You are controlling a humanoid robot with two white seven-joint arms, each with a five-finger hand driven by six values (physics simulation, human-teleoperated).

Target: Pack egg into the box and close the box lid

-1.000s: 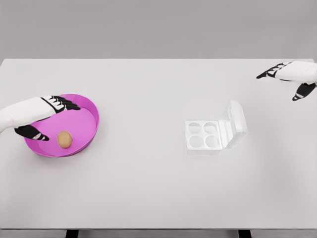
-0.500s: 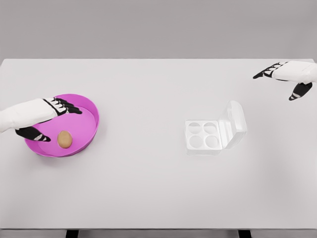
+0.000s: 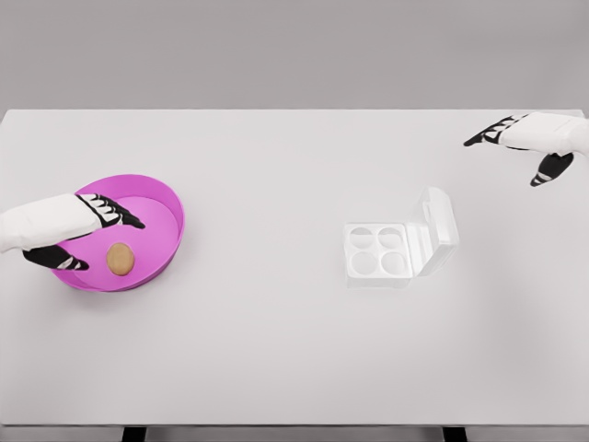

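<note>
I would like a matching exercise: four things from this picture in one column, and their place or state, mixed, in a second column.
1. egg
2. egg box
3. left hand
4. right hand

a. far right of the table, fingers spread
b. lid open, four empty cups
c. lies in the pink bowl
d. over the bowl, beside the egg

Pairs: 1-c, 2-b, 3-d, 4-a

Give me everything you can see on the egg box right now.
The egg box is small, of white to clear plastic by its look, with four round cups in a two-by-two tray, all empty. Its clear lid is hinged on the tray's right side and stands open, tilted up and to the right. The box sits flat on the white table, right of centre. Nothing touches it but the table; the egg lies far to the left in the pink bowl.
</note>
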